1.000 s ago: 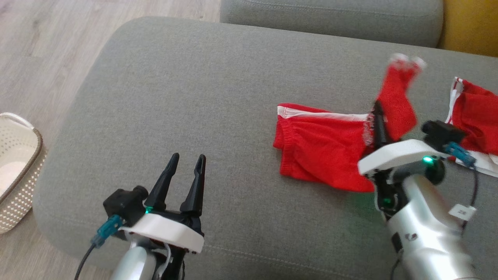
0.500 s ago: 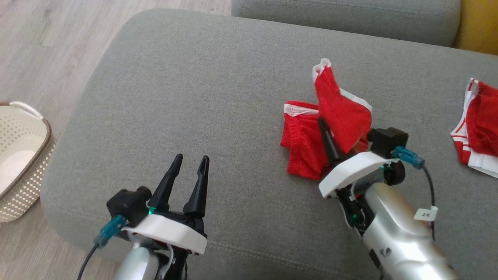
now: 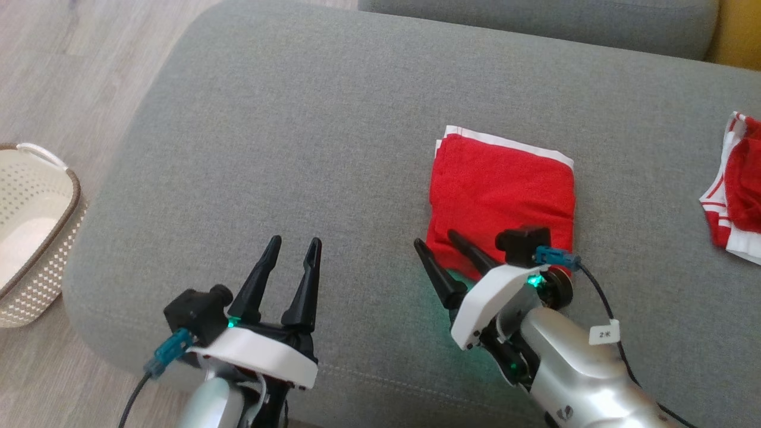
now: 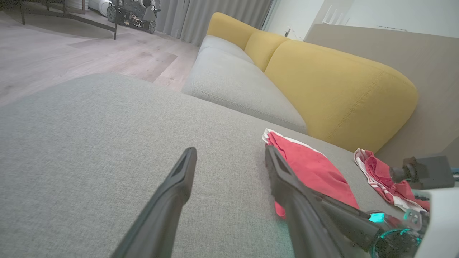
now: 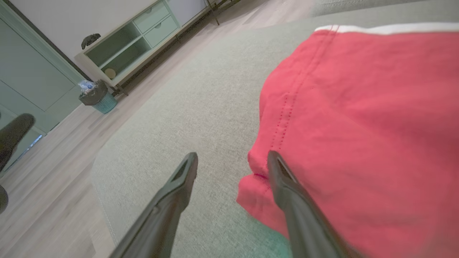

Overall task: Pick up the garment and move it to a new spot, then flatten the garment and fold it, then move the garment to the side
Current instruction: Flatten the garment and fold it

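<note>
Nearest, the left gripper [image 3: 294, 242] hangs over the front of the grey sofa seat [image 3: 297, 119], and its jaws are apart. To its right is the right gripper [image 3: 435, 239], with its jaws apart too. One jaw is over the near left corner of the red garment [image 3: 505, 190], and the other is over bare seat just beside it. The garment lies folded and flat, with a white stripe along its far edge. Further right lies another red and white cloth [image 3: 740, 178]. A pale basket [image 3: 70, 178] stands on the floor at the left. Yellow cushions [image 4: 322, 82] sit farthest back.
</note>
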Available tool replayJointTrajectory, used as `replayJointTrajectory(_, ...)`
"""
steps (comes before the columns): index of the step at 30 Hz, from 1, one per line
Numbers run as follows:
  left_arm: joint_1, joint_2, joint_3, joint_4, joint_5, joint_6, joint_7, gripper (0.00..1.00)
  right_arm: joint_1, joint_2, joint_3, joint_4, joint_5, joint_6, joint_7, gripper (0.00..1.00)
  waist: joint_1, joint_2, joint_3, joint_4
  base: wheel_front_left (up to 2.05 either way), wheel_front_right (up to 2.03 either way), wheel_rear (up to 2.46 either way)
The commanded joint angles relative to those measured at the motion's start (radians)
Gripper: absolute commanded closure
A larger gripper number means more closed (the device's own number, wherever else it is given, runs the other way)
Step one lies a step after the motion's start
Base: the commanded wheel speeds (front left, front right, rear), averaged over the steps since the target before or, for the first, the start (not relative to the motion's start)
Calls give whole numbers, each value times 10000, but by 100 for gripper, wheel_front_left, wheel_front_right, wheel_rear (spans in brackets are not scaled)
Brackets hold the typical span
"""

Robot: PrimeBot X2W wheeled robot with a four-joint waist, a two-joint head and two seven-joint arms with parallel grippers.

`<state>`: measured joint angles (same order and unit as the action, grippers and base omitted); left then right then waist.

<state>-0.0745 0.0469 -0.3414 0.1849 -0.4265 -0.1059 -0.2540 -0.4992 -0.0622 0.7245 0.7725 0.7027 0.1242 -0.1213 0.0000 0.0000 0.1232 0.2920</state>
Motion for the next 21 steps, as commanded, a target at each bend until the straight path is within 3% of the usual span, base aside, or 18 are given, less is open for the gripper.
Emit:
replayJointTrajectory(1,-438,33,296,-322,-62,26,-78,0,-146,120,145,-130,37,65,-22,0,0,0,33,-11,0,0,0)
replayJointTrajectory(12,-426,33,556,-324,75,16,-78,0,-631,55,-186,-458,478,65,-868,0,0,0,-309,-508,0,0,0)
replayJointTrajectory(17,-351,33,757,-552,64,7,-78,0,-697,-621,-1026,-963,-444,65,-1279,0,0,0,-593,-802,0,0,0)
replayJointTrajectory(21,-320,33,974,-762,-130,24,-78,0,-296,-1212,-2502,-1693,-1981,65,-1390,0,0,0,-781,-1112,0,0,0)
